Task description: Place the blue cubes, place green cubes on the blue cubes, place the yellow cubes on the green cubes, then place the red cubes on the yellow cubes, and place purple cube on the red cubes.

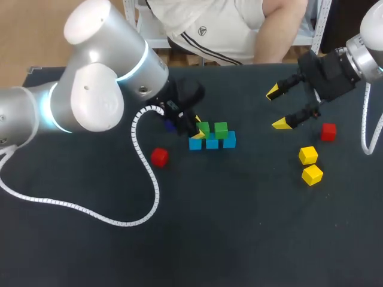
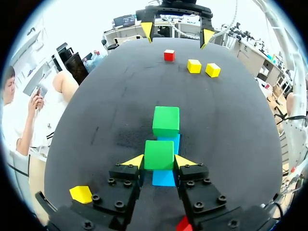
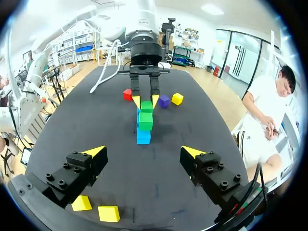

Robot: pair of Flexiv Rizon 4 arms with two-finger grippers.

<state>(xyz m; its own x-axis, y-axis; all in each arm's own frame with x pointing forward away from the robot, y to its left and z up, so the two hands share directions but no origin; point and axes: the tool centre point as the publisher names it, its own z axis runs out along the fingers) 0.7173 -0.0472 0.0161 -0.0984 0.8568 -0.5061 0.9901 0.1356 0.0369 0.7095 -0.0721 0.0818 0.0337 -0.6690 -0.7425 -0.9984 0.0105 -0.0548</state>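
While left gripper [image 2: 160,161] clamps green cube [image 2: 159,151] atop blue cubes [image 2: 164,178], right gripper [image 1: 276,107] hovers, fingers spread.

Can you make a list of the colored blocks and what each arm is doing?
blue cubes: three in a row on the table
green cubes: two, on top of the blue row
left end effector: shut on one green cube
right end effector: open, empty
yellow cubes: loose on the table
red cubes: loose on the table
purple cube: on the table, unstacked
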